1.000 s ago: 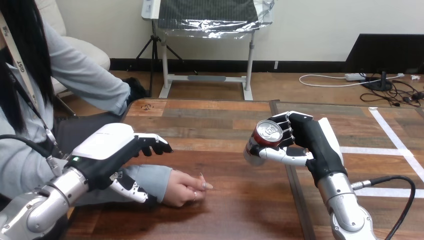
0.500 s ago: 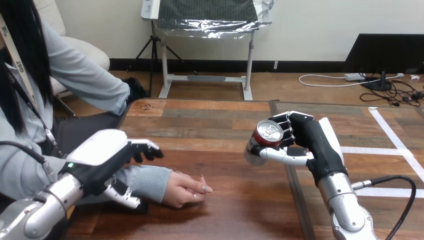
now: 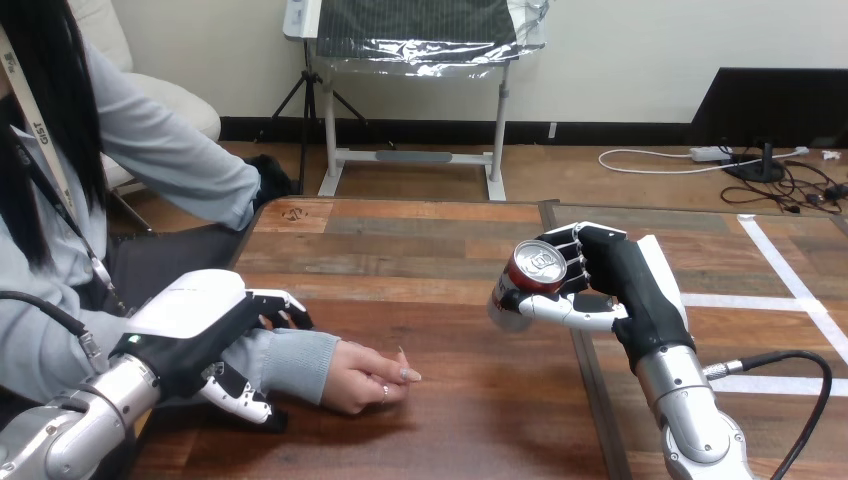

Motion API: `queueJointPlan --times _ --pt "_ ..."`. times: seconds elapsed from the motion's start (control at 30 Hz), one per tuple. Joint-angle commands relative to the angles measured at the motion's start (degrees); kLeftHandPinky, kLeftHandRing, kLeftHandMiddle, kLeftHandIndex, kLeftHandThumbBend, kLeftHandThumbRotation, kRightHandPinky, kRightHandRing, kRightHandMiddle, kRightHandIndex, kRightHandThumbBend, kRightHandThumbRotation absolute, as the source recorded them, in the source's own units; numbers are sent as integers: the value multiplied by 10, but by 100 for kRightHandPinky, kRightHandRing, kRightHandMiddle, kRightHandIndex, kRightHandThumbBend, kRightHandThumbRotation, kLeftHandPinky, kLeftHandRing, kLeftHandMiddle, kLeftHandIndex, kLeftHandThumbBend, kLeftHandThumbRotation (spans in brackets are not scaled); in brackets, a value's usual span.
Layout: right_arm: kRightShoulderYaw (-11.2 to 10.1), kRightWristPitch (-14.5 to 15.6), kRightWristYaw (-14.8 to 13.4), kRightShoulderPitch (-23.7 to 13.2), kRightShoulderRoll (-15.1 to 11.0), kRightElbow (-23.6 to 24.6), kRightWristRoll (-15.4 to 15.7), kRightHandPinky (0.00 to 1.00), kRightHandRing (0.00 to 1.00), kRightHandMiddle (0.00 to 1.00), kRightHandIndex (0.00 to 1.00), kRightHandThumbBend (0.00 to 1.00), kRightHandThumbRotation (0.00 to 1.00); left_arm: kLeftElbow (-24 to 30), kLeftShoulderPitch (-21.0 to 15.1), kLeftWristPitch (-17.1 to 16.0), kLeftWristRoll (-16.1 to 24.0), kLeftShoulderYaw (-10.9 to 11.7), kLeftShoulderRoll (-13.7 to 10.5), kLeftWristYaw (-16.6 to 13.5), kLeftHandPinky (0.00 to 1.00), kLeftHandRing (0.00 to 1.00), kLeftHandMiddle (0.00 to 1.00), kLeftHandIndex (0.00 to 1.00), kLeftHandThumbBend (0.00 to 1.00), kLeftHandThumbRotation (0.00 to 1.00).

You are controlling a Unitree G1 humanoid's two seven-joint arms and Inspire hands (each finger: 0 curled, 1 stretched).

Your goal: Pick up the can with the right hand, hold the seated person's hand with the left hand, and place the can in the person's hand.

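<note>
While the right hand (image 3: 612, 285) grips the can (image 3: 527, 282) aloft, well right of the person's hand (image 3: 365, 377), the left hand (image 3: 195, 312), loosely open astride that hand's wrist (image 3: 295, 362), should close gently and evenly.

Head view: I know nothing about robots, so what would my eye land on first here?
Probably the red can, held tilted above the wooden table at the right, with the robot's right hand curled round it. Next, at the lower left, the robot's left hand is over the sleeved wrist of the person's hand, which rests on the table.
</note>
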State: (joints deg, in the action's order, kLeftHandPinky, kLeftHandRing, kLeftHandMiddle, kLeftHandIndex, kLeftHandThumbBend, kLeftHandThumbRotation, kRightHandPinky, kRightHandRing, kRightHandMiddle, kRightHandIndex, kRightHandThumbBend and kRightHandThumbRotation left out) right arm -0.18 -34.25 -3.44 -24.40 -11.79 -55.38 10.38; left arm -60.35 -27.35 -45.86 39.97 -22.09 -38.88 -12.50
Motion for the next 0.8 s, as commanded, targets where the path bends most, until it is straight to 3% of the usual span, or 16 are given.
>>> queueJointPlan --times 0.0,0.5,0.77 --pt "-9 -16 -2 -55 -18 36 -7 40 46 52 53 75 0 -18 -37 8 -5 -1 16 -3 51 57 63 67 100 13" --pt "-8 -12 -1 -55 -20 37 -6 40 45 52 53 75 0 -46 -44 12 -1 -6 28 -12 48 52 56 57 100 9" --pt "-9 -13 0 -54 -21 39 -7 40 45 52 53 75 0 -51 -44 12 -11 -1 34 2 46 49 53 54 100 10"
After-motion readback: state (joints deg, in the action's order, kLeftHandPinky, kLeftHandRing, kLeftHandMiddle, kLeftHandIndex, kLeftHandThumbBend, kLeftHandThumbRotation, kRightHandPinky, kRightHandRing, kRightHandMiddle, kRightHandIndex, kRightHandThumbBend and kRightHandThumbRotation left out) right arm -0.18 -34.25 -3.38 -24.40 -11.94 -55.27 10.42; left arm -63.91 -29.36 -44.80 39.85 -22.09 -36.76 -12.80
